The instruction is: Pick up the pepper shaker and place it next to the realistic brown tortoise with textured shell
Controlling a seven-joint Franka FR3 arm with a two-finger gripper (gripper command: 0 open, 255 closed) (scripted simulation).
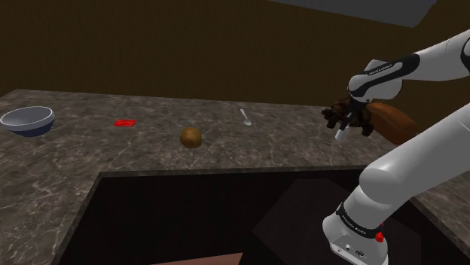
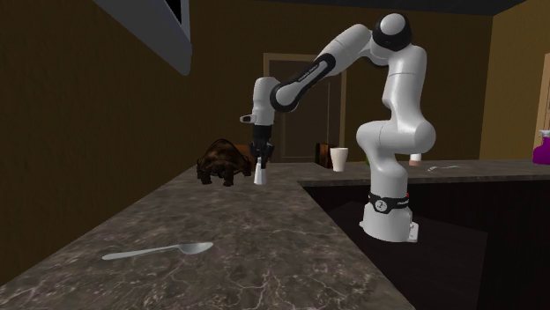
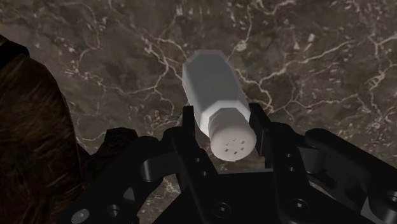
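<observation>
Dark marbled counter (image 2: 264, 255); gripper (image 3: 222, 116) clenched on white pepper shaker (image 3: 213, 89) just beside brown tortoise (image 2: 220, 161); lower it upright before you release.

Marbled counter (image 1: 75, 169): bowl (image 1: 28, 120), spoon (image 1: 245, 116), tortoise (image 2: 221, 162)

You're looking at a surface (image 3: 305, 57) of dark stone, marble-like, with pale veins and a soft polish. The pepper shaker (image 3: 215, 95) looks plain white, smooth and matt. The tortoise (image 2: 222, 161) has a rough, bumpy brown shell. The spoon (image 2: 159, 252) gleams like metal. The end effector (image 3: 222, 124) is smooth black with a dull sheen.
</observation>
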